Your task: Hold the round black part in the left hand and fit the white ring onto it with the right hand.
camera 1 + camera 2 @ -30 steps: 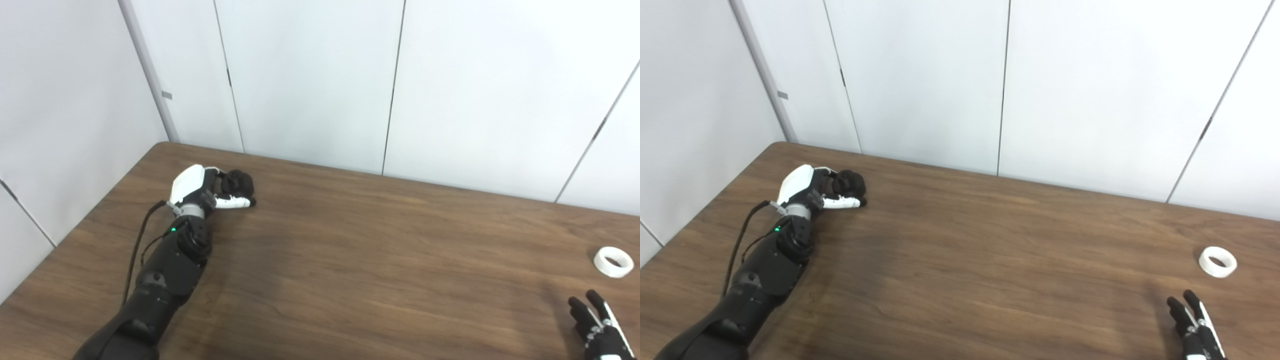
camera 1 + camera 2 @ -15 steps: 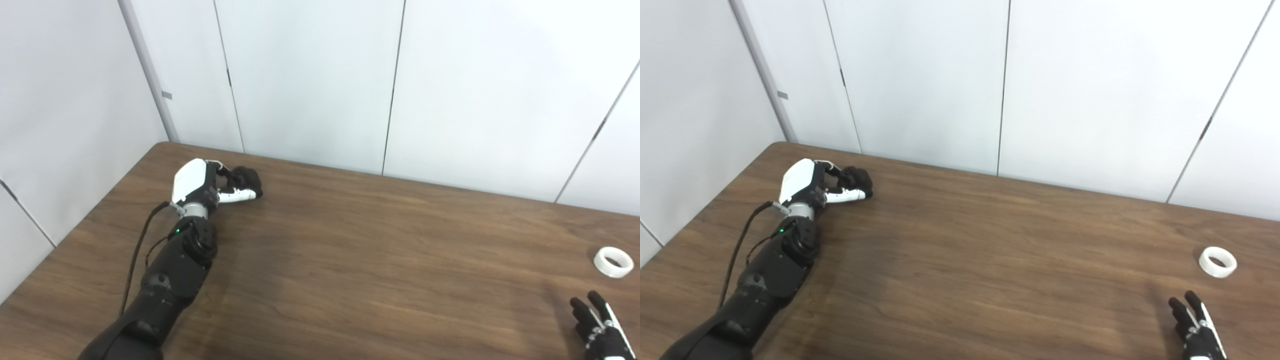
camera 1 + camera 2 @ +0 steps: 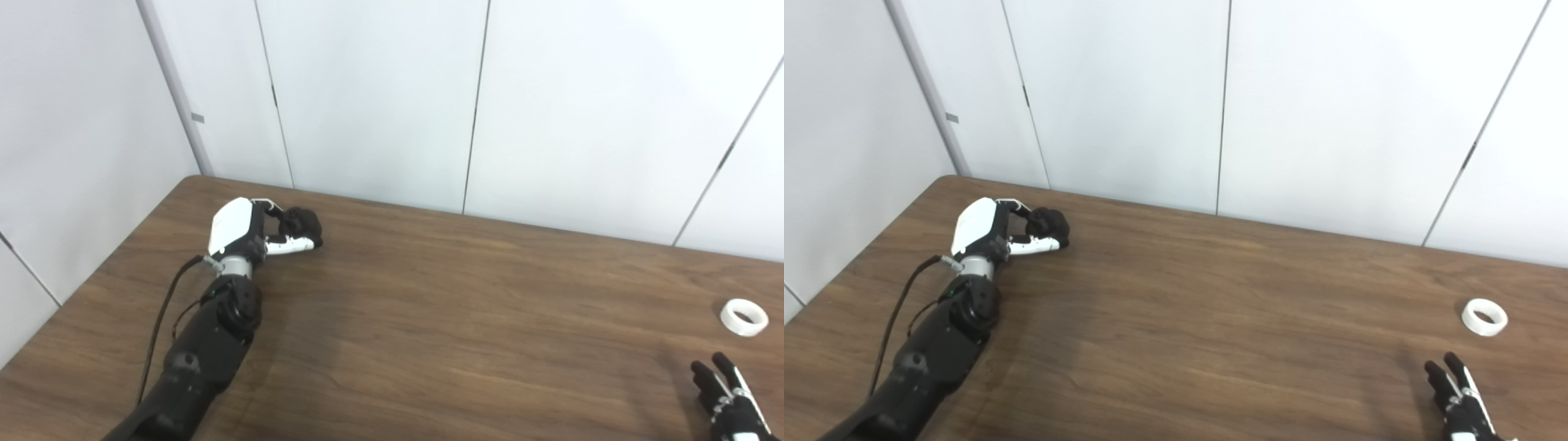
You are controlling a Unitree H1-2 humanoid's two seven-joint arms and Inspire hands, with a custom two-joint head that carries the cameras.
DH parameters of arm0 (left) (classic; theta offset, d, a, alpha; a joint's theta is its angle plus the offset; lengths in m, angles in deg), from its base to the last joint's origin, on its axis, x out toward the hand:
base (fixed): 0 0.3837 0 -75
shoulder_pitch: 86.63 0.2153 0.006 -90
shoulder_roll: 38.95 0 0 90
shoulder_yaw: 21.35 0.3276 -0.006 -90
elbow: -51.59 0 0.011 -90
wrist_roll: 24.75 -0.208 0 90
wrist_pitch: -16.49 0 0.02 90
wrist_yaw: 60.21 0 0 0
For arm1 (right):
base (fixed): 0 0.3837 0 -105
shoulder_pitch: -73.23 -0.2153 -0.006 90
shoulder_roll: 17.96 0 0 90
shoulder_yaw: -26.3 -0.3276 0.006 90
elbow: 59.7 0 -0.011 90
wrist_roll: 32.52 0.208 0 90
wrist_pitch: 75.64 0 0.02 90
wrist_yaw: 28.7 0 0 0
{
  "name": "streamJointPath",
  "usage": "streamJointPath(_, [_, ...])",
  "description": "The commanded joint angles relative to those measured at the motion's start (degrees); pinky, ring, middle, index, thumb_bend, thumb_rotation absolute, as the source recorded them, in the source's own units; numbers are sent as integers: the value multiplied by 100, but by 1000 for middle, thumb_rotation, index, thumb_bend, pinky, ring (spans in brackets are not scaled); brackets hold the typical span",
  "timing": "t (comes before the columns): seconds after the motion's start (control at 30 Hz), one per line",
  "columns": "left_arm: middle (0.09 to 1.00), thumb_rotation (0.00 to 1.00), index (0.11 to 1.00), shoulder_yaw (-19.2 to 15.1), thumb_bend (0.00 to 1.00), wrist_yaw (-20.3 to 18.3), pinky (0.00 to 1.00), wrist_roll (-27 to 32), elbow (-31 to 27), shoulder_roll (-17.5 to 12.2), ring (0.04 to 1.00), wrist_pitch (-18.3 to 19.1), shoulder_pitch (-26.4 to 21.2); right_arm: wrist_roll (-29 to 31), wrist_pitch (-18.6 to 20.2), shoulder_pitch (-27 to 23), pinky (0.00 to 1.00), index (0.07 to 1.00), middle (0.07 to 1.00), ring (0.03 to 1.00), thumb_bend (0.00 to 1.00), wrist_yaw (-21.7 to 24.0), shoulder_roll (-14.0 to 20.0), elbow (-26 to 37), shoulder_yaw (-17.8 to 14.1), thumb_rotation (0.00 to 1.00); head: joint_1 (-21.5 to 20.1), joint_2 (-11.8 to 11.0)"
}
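Note:
My left hand [image 3: 245,228] lies over the far left part of the wooden table [image 3: 459,318], shut on the round black part [image 3: 303,222], which sits between its fingers and thumb. The white ring [image 3: 743,317] lies flat on the table near the right edge, untouched. My right hand [image 3: 726,401] shows at the bottom right corner, fingers apart and holding nothing, a short way nearer to me than the ring. In the right eye view the ring [image 3: 1484,316] and the right hand [image 3: 1458,398] stand the same way.
White wall panels [image 3: 380,98] rise directly behind the table's far edge and along its left side. A black cable [image 3: 162,312] runs along my left forearm. Bare wood lies between the two hands.
My left hand has risen a little and shifted to the right with the black part in it. The camera has turned slightly. The ring and right hand stay put.

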Motion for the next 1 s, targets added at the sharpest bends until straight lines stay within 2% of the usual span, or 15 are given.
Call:
streamJointPath(0.0, [727,45,485,32,522,56,1000,-161,-423,-81,858,-71,-96,-77,50,136,1000,955,919,948,615,-79,-54,-60,29,880,-32,1])
streamJointPath(0.33, [741,48,484,298,523,-372,1000,-546,-1694,86,858,96,382,-262,26,65,1000,946,914,943,622,-123,-123,-95,54,874,-209,45])
streamJointPath(0.6, [767,50,484,569,524,-735,1000,-923,-2590,228,873,101,788,-387,36,-10,1000,947,912,940,647,-218,-254,-38,118,869,-544,147])
streamJointPath(0.8, [764,49,484,962,523,-1006,1000,-1390,-3296,397,871,20,1110,-468,269,-30,999,943,903,928,609,-309,-388,212,185,856,-639,198])
streamJointPath(0.97, [788,50,484,1238,524,-1378,1000,-1695,-3723,517,911,12,1274,-495,312,-79,1000,944,906,923,577,-431,-444,293,286,858,-774,259])
